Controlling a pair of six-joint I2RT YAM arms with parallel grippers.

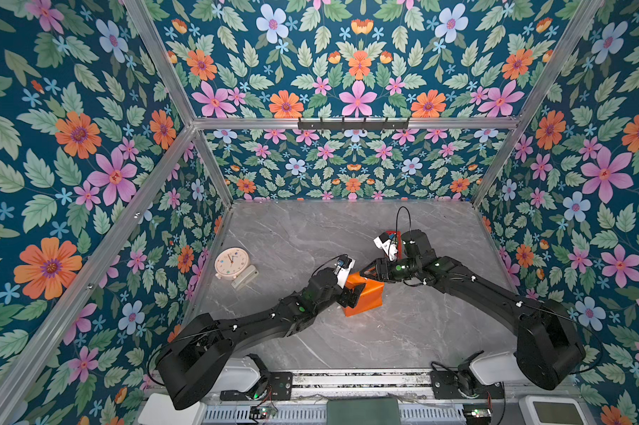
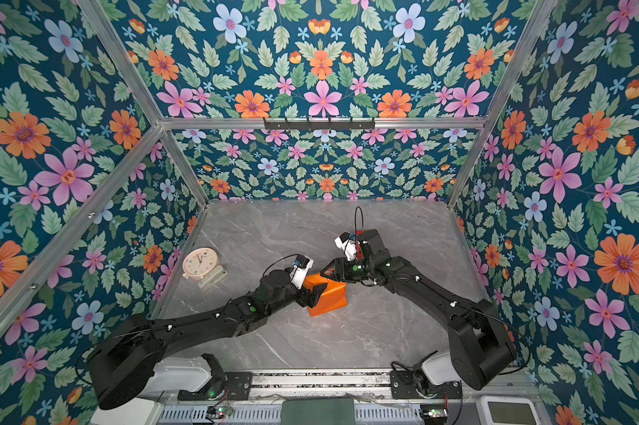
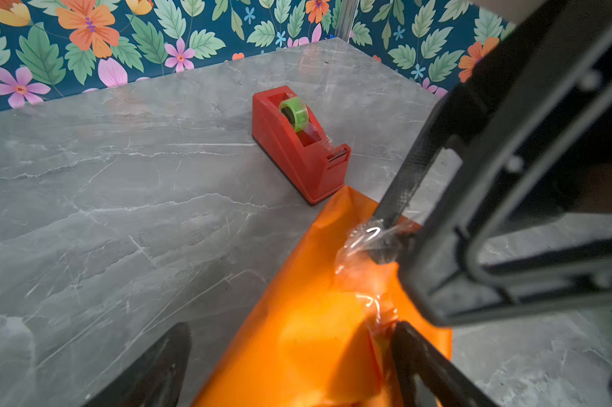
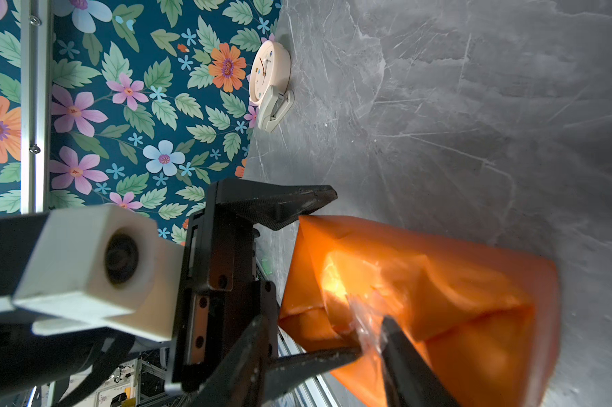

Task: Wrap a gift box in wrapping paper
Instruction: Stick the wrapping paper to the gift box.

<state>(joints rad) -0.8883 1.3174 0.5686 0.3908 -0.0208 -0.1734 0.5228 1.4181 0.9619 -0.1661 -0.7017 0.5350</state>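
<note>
The wrapping paper (image 1: 367, 296) is glossy orange and folded round the gift box, which is hidden inside it; the parcel lies mid-table in both top views (image 2: 329, 298). My left gripper (image 1: 350, 294) is open and straddles the parcel's near end (image 3: 297, 334). One of its fingers (image 3: 421, 356) touches a folded end flap, and the other finger (image 3: 160, 366) stands just clear of the paper. My right gripper (image 1: 370, 271) is open at the parcel's far top edge. A crumpled strip of clear tape (image 3: 366, 243) sits under one right fingertip (image 3: 385, 246) against the paper (image 4: 438, 282).
A red tape dispenser (image 3: 297, 148) with a green roll stands just behind the parcel, mostly hidden by the right wrist in the top views. A cream clock (image 1: 231, 262) and a small cream stapler (image 1: 245, 278) sit by the left wall. Floral walls enclose the grey marble table (image 1: 292, 228).
</note>
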